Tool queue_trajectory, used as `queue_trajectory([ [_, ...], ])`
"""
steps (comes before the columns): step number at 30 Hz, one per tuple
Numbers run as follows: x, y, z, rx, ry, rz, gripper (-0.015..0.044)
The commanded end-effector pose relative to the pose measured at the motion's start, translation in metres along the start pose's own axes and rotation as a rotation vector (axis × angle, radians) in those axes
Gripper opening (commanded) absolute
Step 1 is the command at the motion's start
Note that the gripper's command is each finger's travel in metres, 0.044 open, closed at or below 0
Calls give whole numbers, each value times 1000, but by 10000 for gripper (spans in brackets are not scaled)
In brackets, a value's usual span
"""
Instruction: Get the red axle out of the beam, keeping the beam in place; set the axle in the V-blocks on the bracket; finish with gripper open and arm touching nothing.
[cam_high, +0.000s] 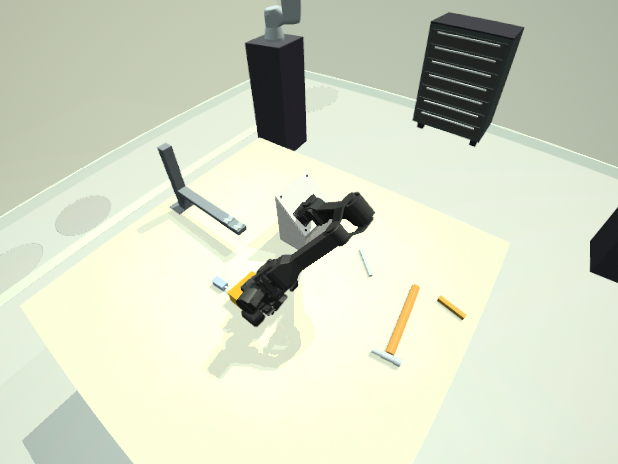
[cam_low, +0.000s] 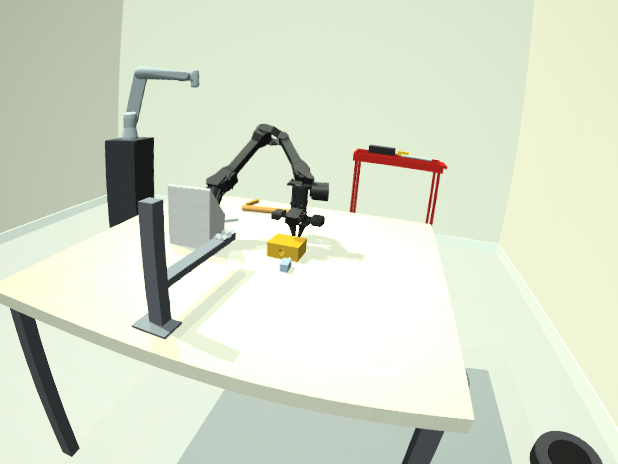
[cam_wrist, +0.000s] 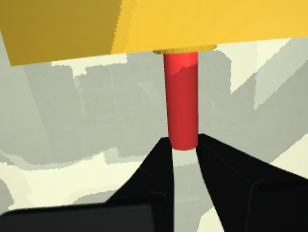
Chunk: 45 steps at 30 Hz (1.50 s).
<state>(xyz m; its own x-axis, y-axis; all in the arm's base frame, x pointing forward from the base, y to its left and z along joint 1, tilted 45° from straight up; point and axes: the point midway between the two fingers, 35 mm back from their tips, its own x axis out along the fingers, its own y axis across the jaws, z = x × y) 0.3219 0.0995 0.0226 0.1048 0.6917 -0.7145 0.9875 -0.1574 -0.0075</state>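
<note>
Red at the fingertips: gripping axle (cam_wrist: 182, 100) by its exposed end with gripper (cam_high: 262, 301) (cam_low: 298, 235) (cam_wrist: 182, 144). Sticking out of yellow beam (cam_high: 240, 291) (cam_low: 286, 247) (cam_wrist: 210, 25); can't tell how much remains inside. In exterior view, bracket (cam_high: 172, 167) (cam_low: 155, 270) to left, V-blocks (cam_high: 233, 223) (cam_low: 223, 235) at its far end. Pale-blue block (cam_high: 220, 283) (cam_low: 285, 265) just on beam's near side.

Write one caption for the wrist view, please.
Black claw grips red cylindrical axle protruding from yellow block-shaped beam.

The robot's arm (cam_high: 320, 250) (cam_low: 243, 156) is matte black, with slim angular links, chunky rounded joints and dark tapered fingers.
</note>
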Motion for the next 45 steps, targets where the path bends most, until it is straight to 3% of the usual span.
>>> queue_trajectory([
  [1, 0, 1, -8, -5, 3, 2, 0],
  [45, 5, -2, -67, -1, 12, 1, 0],
])
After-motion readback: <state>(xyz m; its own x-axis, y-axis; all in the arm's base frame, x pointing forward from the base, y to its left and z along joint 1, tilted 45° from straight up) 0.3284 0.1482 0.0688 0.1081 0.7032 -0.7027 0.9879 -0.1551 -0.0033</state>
